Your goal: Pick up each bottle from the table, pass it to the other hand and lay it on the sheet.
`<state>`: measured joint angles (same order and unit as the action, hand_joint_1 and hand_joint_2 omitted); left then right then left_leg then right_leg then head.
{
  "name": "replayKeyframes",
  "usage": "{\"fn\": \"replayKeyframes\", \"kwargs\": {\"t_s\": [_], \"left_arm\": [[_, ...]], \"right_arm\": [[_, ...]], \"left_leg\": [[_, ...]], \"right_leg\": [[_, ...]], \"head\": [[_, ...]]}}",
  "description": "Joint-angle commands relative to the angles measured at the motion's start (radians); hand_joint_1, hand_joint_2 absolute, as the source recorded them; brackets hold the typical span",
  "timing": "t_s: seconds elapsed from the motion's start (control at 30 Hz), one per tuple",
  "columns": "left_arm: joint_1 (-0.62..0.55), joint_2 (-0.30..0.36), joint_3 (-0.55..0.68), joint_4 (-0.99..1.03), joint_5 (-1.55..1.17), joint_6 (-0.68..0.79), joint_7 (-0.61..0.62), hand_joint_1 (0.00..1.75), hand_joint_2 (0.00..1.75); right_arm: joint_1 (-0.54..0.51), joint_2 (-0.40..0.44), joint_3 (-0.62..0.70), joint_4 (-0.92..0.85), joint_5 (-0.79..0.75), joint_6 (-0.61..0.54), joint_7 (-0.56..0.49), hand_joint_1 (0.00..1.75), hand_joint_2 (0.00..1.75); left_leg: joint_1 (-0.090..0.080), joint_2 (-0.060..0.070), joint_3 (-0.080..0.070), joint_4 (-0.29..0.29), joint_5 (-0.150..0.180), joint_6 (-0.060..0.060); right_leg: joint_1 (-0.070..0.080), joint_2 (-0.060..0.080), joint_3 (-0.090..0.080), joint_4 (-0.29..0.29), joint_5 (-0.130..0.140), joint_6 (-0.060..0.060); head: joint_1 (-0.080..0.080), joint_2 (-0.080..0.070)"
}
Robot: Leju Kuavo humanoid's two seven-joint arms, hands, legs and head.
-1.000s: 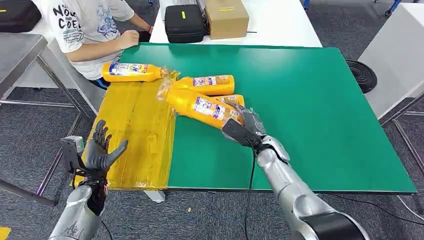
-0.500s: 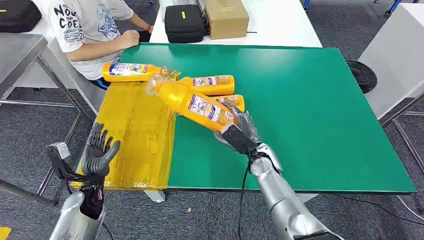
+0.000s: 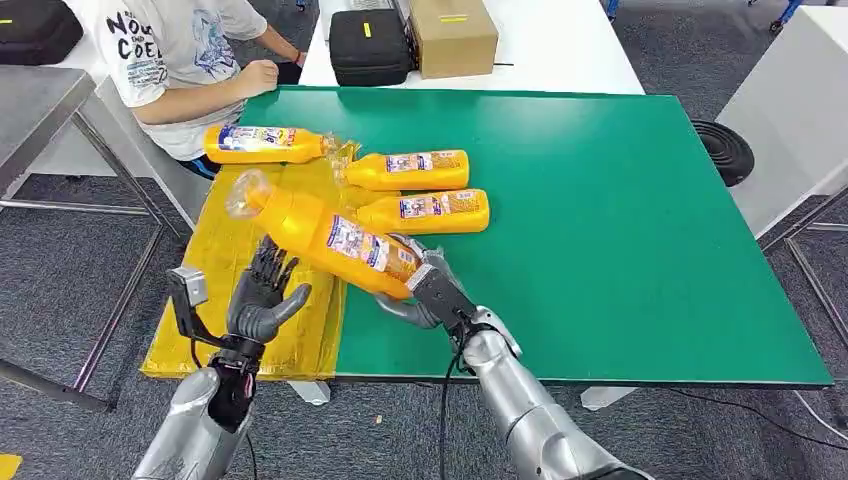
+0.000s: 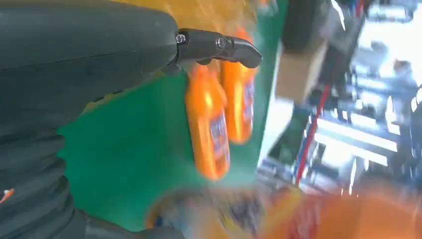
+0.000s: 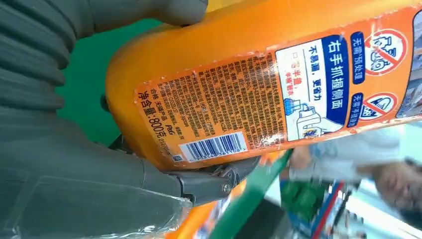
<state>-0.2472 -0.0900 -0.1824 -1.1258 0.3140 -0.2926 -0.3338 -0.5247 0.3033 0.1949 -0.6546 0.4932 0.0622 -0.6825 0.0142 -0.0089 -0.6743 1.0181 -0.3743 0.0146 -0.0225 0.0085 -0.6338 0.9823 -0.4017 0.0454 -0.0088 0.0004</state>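
Right hand (image 3: 425,292) clamped on glossy orange bottle (image 3: 325,238), left hand (image 3: 262,300) spread empty.

Four orange bottles with labels are here. One bottle (image 3: 322,237) is in the air above the edge of the yellow sheet (image 3: 250,290), tilted, with its clear cap pointing up and away. One bottle (image 3: 262,143) lies on the sheet's far end. Two bottles (image 3: 410,169) (image 3: 430,210) lie side by side on the green table (image 3: 620,220).
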Motion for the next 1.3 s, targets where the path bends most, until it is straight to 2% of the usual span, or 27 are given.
{"fn": "replayKeyframes", "kwargs": {"t_s": [0.03, 0.3, 0.6, 0.9, 1.17, 1.27, 1.3], "left_arm": [[-0.044, 0.003, -0.138, -0.03, -0.005, -0.016, -0.003, 0.0, 1.75], [-0.044, 0.011, -0.143, -0.032, -0.006, -0.027, -0.008, 0.0, 1.75], [-0.002, 0.046, -0.197, -0.108, 0.035, -0.188, -0.038, 0.0, 1.75], [-0.009, 0.044, -0.202, -0.102, 0.015, -0.184, -0.031, 0.0, 1.75], [-0.031, 0.046, -0.239, -0.069, -0.041, -0.226, -0.022, 0.0, 1.75], [-0.04, 0.056, -0.261, -0.052, -0.093, -0.221, -0.026, 0.0, 1.75], [-0.043, 0.054, -0.261, -0.044, -0.101, -0.216, -0.024, 0.0, 1.75]], "right_arm": [[-0.046, 0.015, 0.062, 0.159, -0.004, 0.03, -0.007, 1.75, 1.75], [-0.048, 0.013, 0.063, 0.162, -0.006, 0.036, -0.009, 1.75, 1.75], [-0.036, -0.016, 0.053, 0.122, -0.098, 0.092, -0.016, 1.75, 1.75], [-0.038, -0.014, 0.068, 0.127, -0.094, 0.09, -0.016, 1.75, 1.75], [-0.063, 0.017, 0.147, 0.187, -0.033, 0.091, -0.012, 1.75, 1.75], [-0.066, 0.024, 0.169, 0.206, -0.013, 0.081, -0.006, 1.75, 1.75], [-0.066, 0.024, 0.171, 0.208, -0.011, 0.081, -0.005, 1.75, 1.75]], "left_leg": [[0.001, 0.0, 0.006, 0.0, -0.003, 0.0], [0.0, 0.0, 0.003, 0.0, -0.001, 0.0], [0.0, 0.0, 0.006, 0.0, -0.003, 0.0], [0.0, 0.0, 0.005, 0.0, -0.002, 0.0], [0.0, 0.001, 0.006, 0.0, -0.003, 0.0], [0.0, 0.001, 0.002, 0.0, -0.001, 0.0], [0.0, 0.001, 0.005, 0.0, -0.003, 0.0]], "right_leg": [[0.001, -0.002, 0.007, 0.0, -0.003, -0.003], [0.001, -0.001, 0.003, 0.0, -0.001, -0.002], [0.001, -0.001, 0.006, 0.0, -0.003, -0.002], [0.001, -0.001, 0.005, 0.0, -0.002, -0.002], [0.001, 0.0, 0.006, 0.0, -0.003, -0.003], [0.0, 0.0, 0.002, 0.0, -0.001, -0.001], [0.001, -0.001, 0.005, 0.0, -0.003, -0.003]], "head": [[0.0, 0.0], [0.0, 0.0], [0.0, 0.0], [0.0, 0.0], [0.0, 0.0], [0.0, 0.0], [0.0, 0.0]]}}
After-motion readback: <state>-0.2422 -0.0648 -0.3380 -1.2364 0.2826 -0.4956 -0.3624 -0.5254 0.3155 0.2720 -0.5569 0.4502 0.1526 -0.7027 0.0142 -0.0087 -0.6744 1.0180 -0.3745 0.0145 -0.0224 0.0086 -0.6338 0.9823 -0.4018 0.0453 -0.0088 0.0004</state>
